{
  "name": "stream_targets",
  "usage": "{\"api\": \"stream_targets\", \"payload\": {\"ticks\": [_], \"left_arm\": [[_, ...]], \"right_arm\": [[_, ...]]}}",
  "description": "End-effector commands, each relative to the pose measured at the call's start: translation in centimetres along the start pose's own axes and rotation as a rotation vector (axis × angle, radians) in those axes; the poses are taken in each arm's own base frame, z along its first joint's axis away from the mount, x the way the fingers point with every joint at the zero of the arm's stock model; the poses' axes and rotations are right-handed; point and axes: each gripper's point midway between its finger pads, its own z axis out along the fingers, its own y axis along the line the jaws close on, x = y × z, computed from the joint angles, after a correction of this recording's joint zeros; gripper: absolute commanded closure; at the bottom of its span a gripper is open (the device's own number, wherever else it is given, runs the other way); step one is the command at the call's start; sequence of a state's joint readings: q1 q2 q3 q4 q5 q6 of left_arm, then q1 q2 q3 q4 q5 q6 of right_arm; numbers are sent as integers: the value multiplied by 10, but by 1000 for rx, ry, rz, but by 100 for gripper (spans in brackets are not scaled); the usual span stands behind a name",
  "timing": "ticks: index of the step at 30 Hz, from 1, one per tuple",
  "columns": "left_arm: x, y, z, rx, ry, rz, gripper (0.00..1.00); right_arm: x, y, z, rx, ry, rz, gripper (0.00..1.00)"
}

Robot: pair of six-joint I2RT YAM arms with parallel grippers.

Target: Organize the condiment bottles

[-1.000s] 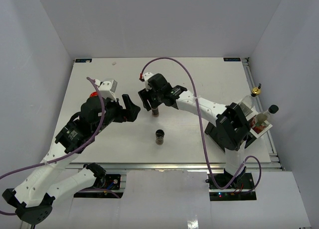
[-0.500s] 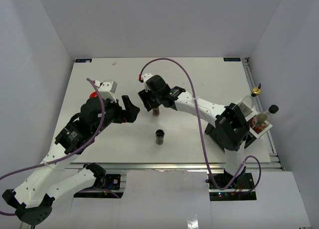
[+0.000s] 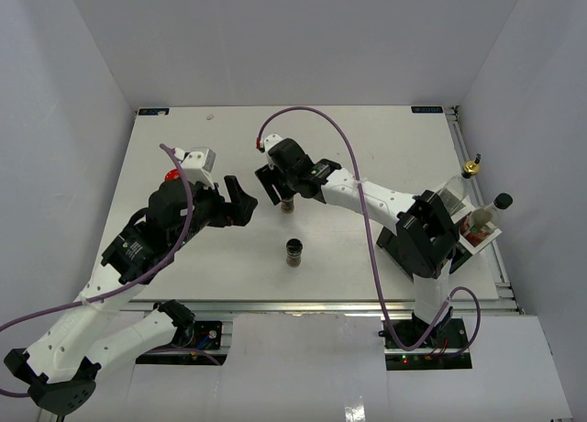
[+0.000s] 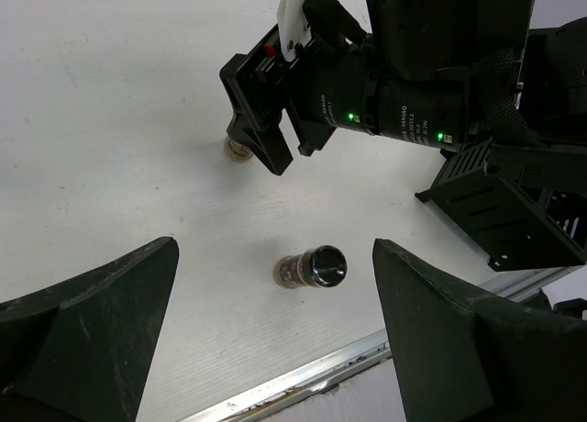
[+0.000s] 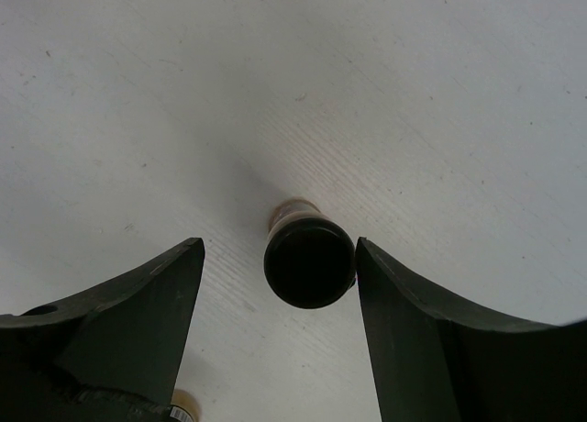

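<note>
Reaching left over matte white table (image 3: 385, 138) with right gripper (image 5: 278, 246) pointed down, jaws parted either side of small round dark jar with glossy black lid (image 5: 309, 261), clear gap on left side only. Holding left gripper (image 4: 275, 248) spread wide, empty, left of centre; second black-lidded jar (image 4: 316, 266) upright nearer, mid-table.

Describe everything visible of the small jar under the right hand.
The small jar is short and round, with a glossy black lid and a brownish body. It stands upright and closed on the white table, between the open fingers of the right hand, a clear gap on the left side only; only the table touches it.
</note>
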State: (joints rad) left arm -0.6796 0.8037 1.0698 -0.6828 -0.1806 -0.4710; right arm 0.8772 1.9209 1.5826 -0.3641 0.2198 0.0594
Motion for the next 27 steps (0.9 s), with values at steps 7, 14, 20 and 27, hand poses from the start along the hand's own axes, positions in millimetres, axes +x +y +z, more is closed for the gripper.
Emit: {"api": "stream_targets", "payload": {"ticks": [7,14,20,27], "left_arm": [[2,5,-1,-16,3,9,2],[2,6,0,-22,5,15,2],[0,5,-2,-20,-1,15,2],[-1,4,0,-20,1,17,2]], "right_arm": [[-14,-15,-7,8,-21,13,29],[-2,-19,4,12,12,22,32],[1,-17,14,-8,21,23,35],[2,-14,19,-20,31,26,46]]}}
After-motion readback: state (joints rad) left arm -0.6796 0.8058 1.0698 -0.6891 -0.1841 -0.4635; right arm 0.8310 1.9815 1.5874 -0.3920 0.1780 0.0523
